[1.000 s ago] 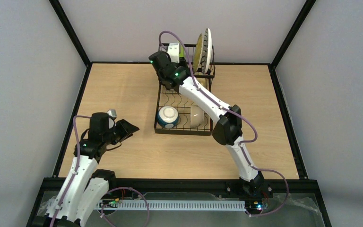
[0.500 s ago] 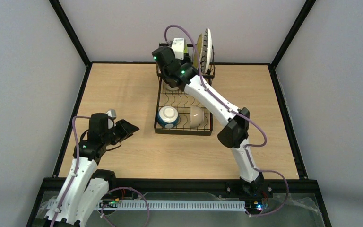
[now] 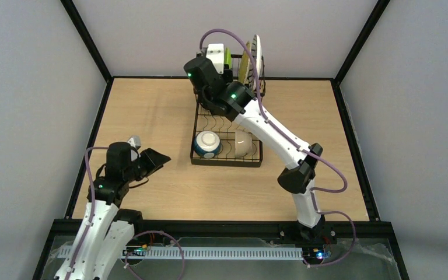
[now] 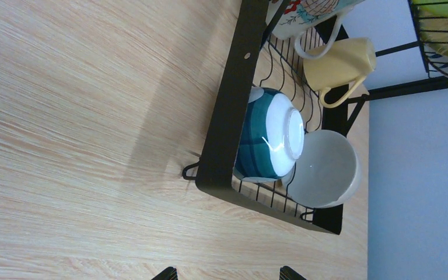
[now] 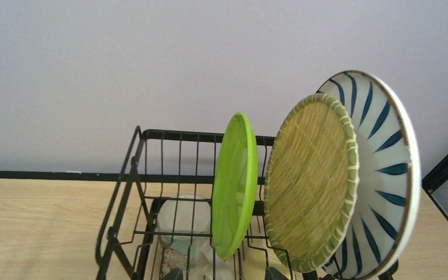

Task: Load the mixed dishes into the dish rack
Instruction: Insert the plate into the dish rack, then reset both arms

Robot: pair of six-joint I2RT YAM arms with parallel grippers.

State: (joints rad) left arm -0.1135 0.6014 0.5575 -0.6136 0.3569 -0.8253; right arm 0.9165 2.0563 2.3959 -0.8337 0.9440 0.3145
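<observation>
The black wire dish rack [image 3: 199, 119] stands at the back middle of the table. In its raised basket [image 5: 151, 135] three plates stand on edge: green plate [image 5: 236, 184], yellow woven plate [image 5: 312, 181], striped plate [image 5: 385, 175]. My right gripper [image 5: 224, 275] is open just below the green plate's lower edge, gripping nothing. On the lower level lie a blue bowl [image 4: 268, 143] and a cream bowl [image 4: 326, 169], with a yellow mug [image 4: 338, 64] and a patterned beige mug [image 4: 309, 11] behind. My left gripper [image 3: 154, 158] hangs open and empty over bare wood, left of the rack.
A black frame [image 3: 87, 35] and grey walls [image 3: 23, 93] border the table. Bare wood [image 3: 151, 105] lies left of the rack and in front of it. The right arm [image 3: 280, 140] stretches diagonally over the rack's right side.
The right arm has risen and drawn back away from the raised basket, and its jaws have widened. The left arm has drifted slightly nearer, still open.
</observation>
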